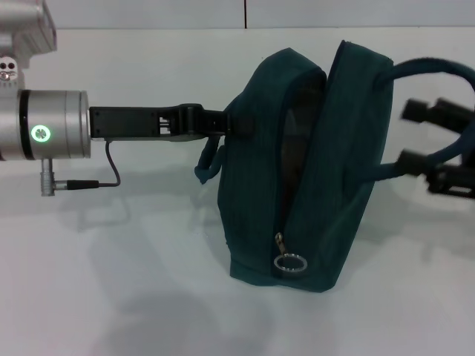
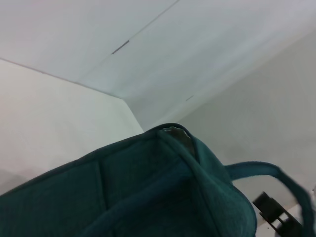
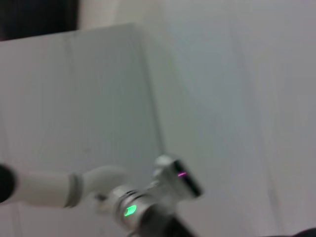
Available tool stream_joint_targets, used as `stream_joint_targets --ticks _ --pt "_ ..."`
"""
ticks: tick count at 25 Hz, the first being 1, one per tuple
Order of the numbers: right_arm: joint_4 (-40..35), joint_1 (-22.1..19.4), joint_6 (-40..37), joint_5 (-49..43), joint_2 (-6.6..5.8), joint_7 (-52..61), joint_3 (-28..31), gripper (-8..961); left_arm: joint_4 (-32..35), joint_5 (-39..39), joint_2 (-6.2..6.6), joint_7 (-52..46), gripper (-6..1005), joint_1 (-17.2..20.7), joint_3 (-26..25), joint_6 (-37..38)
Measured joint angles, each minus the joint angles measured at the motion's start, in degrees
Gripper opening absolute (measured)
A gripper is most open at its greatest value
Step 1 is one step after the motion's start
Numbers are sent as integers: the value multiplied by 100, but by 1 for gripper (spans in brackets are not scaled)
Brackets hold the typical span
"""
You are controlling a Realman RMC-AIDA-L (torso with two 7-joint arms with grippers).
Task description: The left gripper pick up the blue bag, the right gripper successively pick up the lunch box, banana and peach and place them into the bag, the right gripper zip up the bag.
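Head view: the blue bag (image 1: 312, 170) stands upright on the white table (image 1: 111, 297), a little toward 3 o'clock from centre. The left hand (image 1: 226, 122) reaches in from 9 o'clock and is clamped on the bag's edge at its 9 o'clock side, holding the mouth apart. The zipper pull (image 1: 291, 262) with its ring hangs low at the bag's 6 o'clock end, so the zip is undone. The right hand (image 1: 438, 144) sits at 3 o'clock near the bag's strap (image 1: 430, 70), its two fingers apart and holding nothing. No lunch box, banana or peach lies on the table, so they are probably inside; the interior is too dark to confirm it.

Left wrist view: the bag's open rim (image 2: 173, 136) fills the lower part, with the right hand (image 2: 276, 215) beyond at 5 o'clock.

Right wrist view: only the left arm (image 3: 133, 195) with its green light, blurred.

Judged from this, only the zipping remains.
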Motion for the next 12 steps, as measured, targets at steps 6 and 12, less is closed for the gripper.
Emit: stream_joint_targets --ticks 6,12 --pt "23 -34 532 -9 -29 59 275 857 0 -40 2 -4 54 19 -209 5" --pt "54 257 978 -64 -145 76 280 850 1 -81 -3 3 55 1 -225 7"
